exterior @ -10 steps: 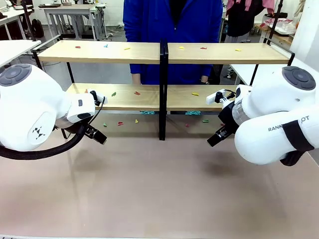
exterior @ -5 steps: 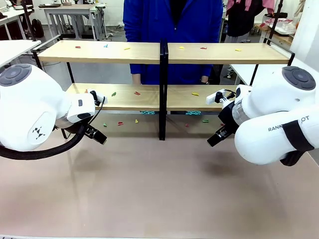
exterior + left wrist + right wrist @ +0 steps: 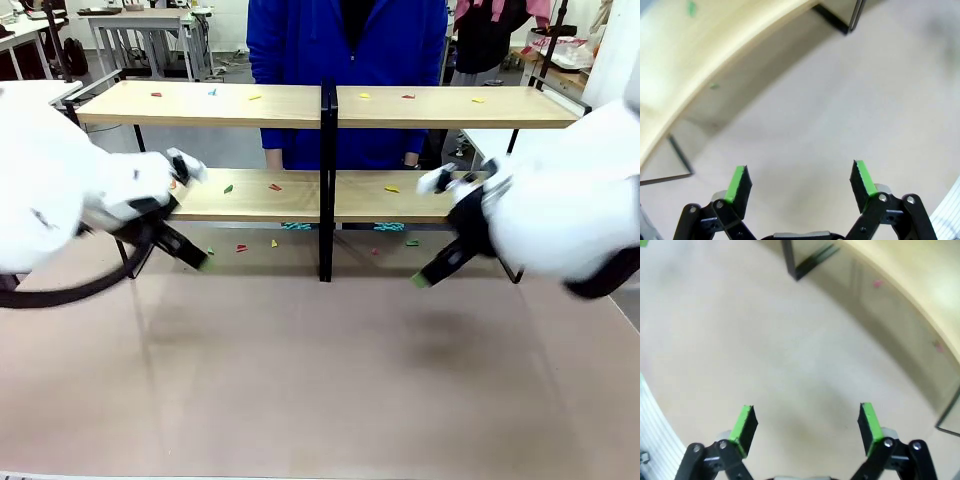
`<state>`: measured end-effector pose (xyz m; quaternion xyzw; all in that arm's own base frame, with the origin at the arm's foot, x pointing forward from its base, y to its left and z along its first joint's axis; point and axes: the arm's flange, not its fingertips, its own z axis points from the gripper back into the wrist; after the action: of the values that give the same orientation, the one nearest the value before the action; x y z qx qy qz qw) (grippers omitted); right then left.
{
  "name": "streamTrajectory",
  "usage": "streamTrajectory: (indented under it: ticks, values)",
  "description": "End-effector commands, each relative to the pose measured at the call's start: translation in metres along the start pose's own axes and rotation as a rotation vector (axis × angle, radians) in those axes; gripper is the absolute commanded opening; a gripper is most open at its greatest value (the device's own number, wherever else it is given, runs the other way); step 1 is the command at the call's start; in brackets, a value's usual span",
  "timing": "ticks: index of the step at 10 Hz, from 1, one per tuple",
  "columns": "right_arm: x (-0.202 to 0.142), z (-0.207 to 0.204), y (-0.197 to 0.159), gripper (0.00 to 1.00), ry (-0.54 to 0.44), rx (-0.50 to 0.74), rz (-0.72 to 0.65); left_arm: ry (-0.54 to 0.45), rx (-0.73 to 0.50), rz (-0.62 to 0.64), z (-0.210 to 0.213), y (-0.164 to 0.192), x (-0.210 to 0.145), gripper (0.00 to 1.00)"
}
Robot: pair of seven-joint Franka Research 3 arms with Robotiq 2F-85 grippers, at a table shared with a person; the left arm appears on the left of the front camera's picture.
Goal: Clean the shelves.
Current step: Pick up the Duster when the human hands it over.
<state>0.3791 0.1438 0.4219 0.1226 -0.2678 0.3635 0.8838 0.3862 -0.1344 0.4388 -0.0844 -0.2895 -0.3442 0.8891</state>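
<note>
**Front view.** Shelves (image 3: pixel 200 104): two 2-tier units set end to end across the far half of the table (image 3: pixel 320 380), from 9 to 3 o'clock, black frames meeting at centre. Scraps (image 3: pixel 272 187), small & coloured, lie scattered on upper boards, lower boards & on the table under the units. Person (image 3: pixel 345 60) in blue coat at 12 o'clock, behind the shelves. L arm, blurred, enters at 9 o'clock. L gripper (image 3: pixel 198 260) points toward 4 o'clock, tips well above the table just in front of the left unit. R arm, blurred, enters at 3 o'clock. R gripper (image 3: pixel 420 279) points toward 8 o'clock, tips well above the table in front of the right unit. Jaw gap can't be read here for either.

**L wrist view.** L gripper (image 3: pixel 801 180) at 6 o'clock: jaws spread wide, green pads (image 3: pixel 739 182) well apart, nothing btwn them, nothing held. Table (image 3: pixel 855 110) lies beyond the tips. Shelves (image 3: pixel 700 55): light board curving from 9 to 12 o'clock, black frame tubes at 12 & 8 o'clock. One green scrap (image 3: pixel 691 7) on the board at 11 o'clock; a fainter one in shadow beneath.

**R wrist view.** R gripper (image 3: pixel 807 422) at 6 o'clock: jaws likewise wide, pads (image 3: pixel 867 421) well apart, empty. Table (image 3: pixel 740 340) beyond the tips. Shelves (image 3: pixel 920 280): board from 12 to 3 o'clock, black frame foot at 12 o'clock. Pink scraps (image 3: pixel 878 283) in the shadow under the board, at 1 & 3 o'clock.
</note>
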Motion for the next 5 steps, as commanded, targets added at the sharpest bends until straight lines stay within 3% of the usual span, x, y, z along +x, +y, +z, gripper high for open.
streamTrajectory:
  ticks: [1,3,5]
  values:
    - [-0.068,0.096,-0.033,1.0,-0.087,-0.016,-0.001,-0.146,-0.002,-0.016,0.102,0.004,-0.101,1.0]
    - [-0.092,0.165,-0.054,1.0,-0.191,-0.067,0.019,-0.373,0.015,-0.053,0.161,0.003,-0.129,1.0]
    - [-0.102,0.207,-0.07,1.0,-0.296,-0.116,0.025,-0.559,0.028,-0.032,0.181,0.015,-0.132,1.0]
